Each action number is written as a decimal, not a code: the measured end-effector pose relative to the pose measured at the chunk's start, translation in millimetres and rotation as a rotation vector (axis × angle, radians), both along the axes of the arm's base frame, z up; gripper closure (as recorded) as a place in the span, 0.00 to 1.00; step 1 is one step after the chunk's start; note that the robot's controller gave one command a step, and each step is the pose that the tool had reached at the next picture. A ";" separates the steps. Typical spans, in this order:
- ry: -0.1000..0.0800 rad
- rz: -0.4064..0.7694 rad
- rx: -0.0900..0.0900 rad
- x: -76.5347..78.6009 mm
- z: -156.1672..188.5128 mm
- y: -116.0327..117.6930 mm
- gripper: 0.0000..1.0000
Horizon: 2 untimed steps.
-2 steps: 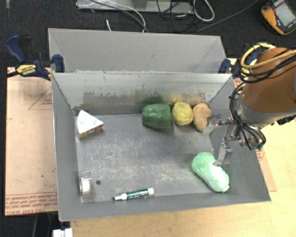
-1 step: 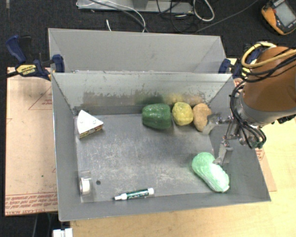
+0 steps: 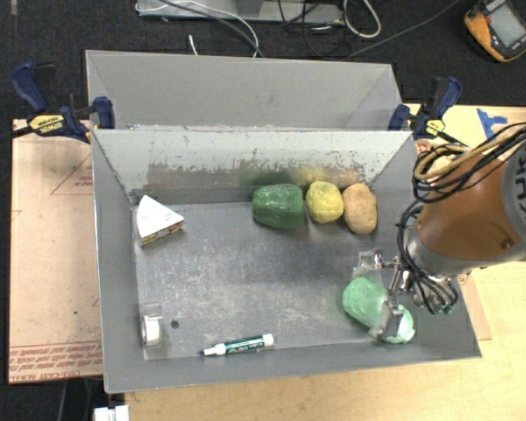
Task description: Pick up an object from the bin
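gripper (image 3: 387, 298) lower right of bin (image 3: 245, 266) — over pale green lump (image 3: 359, 301) | clenched or released: cannot tell | dark green lump (image 3: 279, 207), yellow lump (image 3: 324, 202) — upper middle

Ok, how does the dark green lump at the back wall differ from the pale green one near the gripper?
The dark green lump is deep green, the pale green one mint. The dark one lies at the back wall beside a yellow lump; the pale one lies in the near right corner with the gripper over it. Both are rounded and of similar size.
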<state>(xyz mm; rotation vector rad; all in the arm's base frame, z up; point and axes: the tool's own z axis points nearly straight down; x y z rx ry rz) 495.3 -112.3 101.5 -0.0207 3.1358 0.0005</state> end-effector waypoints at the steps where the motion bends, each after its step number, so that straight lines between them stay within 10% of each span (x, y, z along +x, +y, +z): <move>1: -0.002 -0.050 0.001 -9.7 -7.0 1.2 0.00; 2: 0.006 -0.212 0.003 -14.1 -2.4 19.2 0.00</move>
